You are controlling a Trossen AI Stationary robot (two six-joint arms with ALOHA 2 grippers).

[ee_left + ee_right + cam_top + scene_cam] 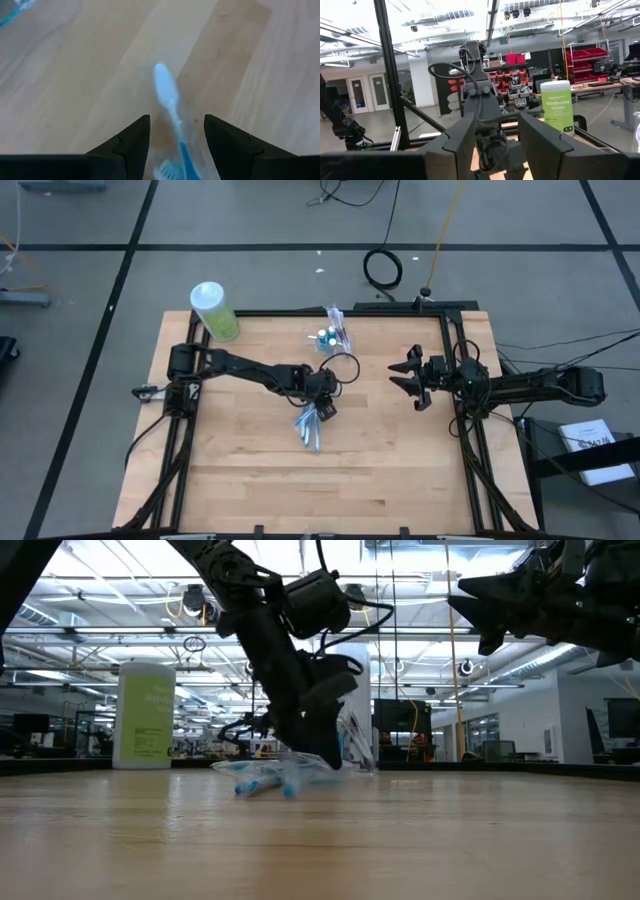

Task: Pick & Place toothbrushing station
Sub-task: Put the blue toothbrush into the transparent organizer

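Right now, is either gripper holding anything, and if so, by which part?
Nothing is held. The left gripper is open, its fingers on either side of a blue and white toothbrush lying on the table. The right gripper is open and empty, raised.

The high view looked straight down on the whole counter (250,470); the low view sat at counter level, facing the room. Each wrist view looked out past its own tool, the left close above the counter, and the right shared the left arm (480,95) with the high view.
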